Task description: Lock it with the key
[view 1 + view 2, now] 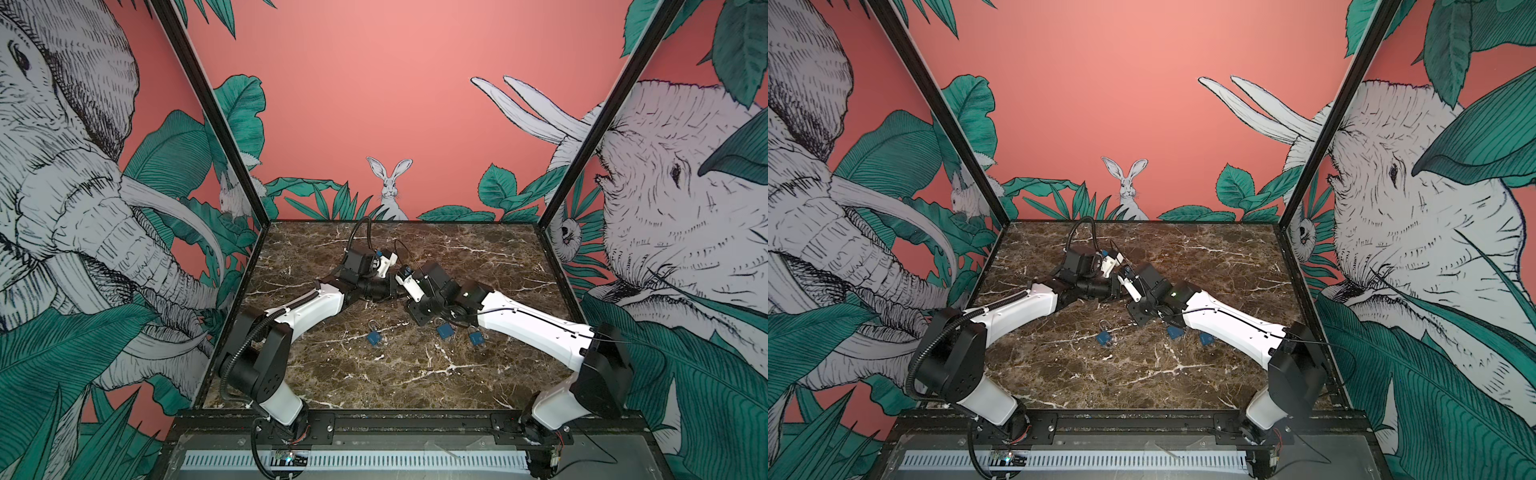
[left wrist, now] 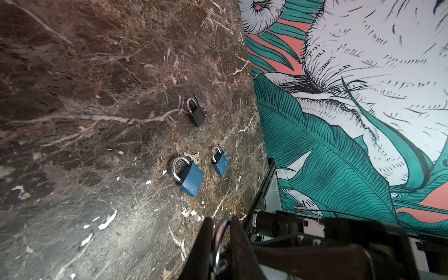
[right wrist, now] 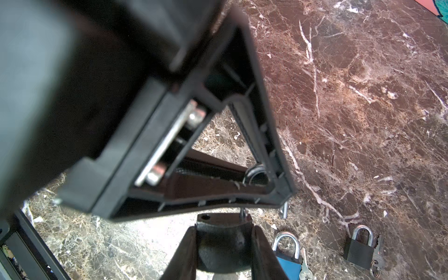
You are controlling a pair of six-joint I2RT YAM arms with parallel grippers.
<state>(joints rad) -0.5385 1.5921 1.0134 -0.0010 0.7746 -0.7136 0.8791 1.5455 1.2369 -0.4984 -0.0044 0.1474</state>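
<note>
Both busy over the far-centre surface (image 1: pixel 415 374): left end effector (image 2: pixel 221 221) clamped on padlock (image 2: pixel 218 244) shackle, right end effector (image 3: pixel 223 230) pinching the padlock's black body (image 3: pixel 218 247); spare padlocks (image 2: pixel 189 177) lie nearby.

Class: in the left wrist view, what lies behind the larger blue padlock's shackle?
A silver key lies just behind the larger blue padlock. Anything under its body is covered.

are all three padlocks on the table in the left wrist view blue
No, a black padlock lies near the large blue padlock and the small blue padlock.
</note>
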